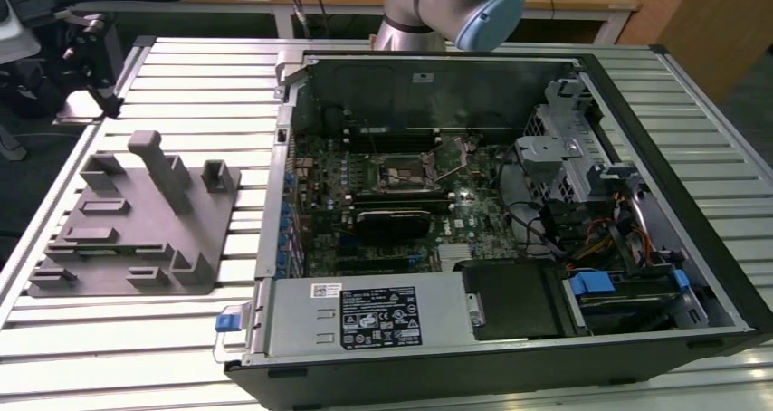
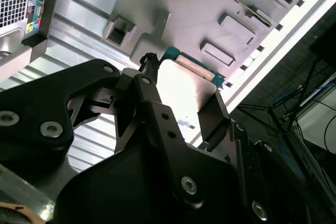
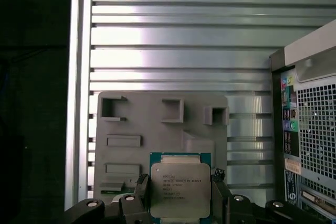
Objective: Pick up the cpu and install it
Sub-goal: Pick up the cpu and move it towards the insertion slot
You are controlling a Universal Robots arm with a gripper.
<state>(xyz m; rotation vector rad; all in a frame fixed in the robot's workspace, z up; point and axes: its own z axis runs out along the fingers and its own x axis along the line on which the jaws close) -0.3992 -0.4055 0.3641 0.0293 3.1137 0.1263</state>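
The cpu (image 3: 179, 188), a small square chip with a silvery metal top and a green rim, sits between the black fingers of my gripper (image 3: 179, 195), which is shut on its two opposite edges. In the second wrist view the cpu (image 2: 184, 85) shows from its underside, bright and pale, with the gripper (image 2: 181, 98) clamped around it. It hangs well above the grey tray (image 3: 152, 119). In the exterior view the arm (image 1: 450, 4) stands behind the open computer case, and the bare processor socket (image 1: 399, 171) lies on the motherboard.
The grey tray (image 1: 133, 221) with upright posts lies on the slatted metal table (image 1: 181, 85) at the exterior view's left. The open computer case (image 1: 483, 221) holds a black ribbed module (image 1: 393, 221), cables and drive bays. Its rear port panel (image 3: 307, 129) is beside the tray.
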